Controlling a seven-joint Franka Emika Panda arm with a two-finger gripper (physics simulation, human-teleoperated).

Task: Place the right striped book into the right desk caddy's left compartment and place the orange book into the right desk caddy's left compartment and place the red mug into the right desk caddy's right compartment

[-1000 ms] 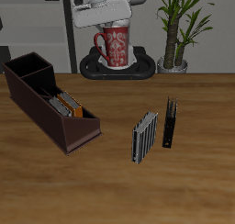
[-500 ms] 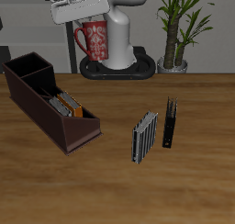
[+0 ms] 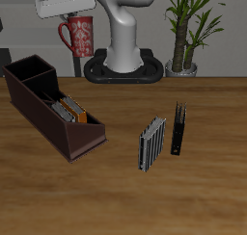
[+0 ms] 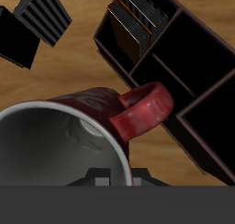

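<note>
Moved: red mug (image 3: 77, 35) sideways, above table | look: mottled red-pink, white inside | end effector (image 3: 66, 8) grips mug

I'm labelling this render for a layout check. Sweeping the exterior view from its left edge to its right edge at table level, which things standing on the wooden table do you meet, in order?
Long dark maroon-brown desk caddy holding the orange book → upright black-and-white striped book → slim black book.

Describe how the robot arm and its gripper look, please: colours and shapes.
The arm is thick, rounded and glossy white, on a black round-cornered base plate. The gripper has a pale grey boxy body with small dark spots. No cables show.
</note>
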